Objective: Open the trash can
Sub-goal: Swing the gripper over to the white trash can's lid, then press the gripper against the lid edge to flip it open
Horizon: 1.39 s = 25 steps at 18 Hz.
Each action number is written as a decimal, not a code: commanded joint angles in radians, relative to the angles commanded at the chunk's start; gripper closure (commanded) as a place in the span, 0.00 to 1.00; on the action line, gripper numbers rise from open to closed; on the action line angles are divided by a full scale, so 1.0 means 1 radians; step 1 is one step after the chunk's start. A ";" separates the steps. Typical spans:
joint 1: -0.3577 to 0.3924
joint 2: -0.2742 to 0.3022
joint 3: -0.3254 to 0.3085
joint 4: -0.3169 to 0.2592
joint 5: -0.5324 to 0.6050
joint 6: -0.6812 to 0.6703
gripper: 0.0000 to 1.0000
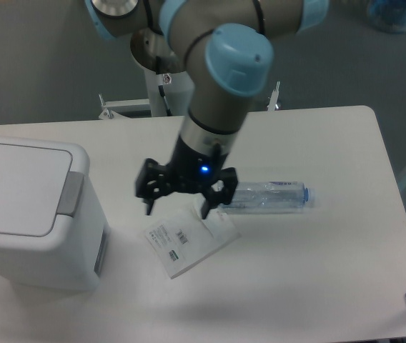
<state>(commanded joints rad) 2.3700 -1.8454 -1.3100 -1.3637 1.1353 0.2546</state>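
At the worktop's left edge the trash can [28, 214] sat with its lid down, unopened; the gripper [184, 200], fingers spread and empty, hung well short of its grey tab [68, 194].

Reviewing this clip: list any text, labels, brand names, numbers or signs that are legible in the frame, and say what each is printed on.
None can be read as words.
White paper packet: small dark print and what looks like a barcode, too small and blurred to read.
Clear plastic bottle: a pale label, nothing legible.
Trash can: no marking visible on lid or grey tab.
Gripper: only a blue light above it, no text.
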 joint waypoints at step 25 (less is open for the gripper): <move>-0.109 0.023 -0.060 0.014 0.008 -0.006 0.00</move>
<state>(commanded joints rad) 2.2611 -1.8223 -1.3698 -1.3499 1.1428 0.2485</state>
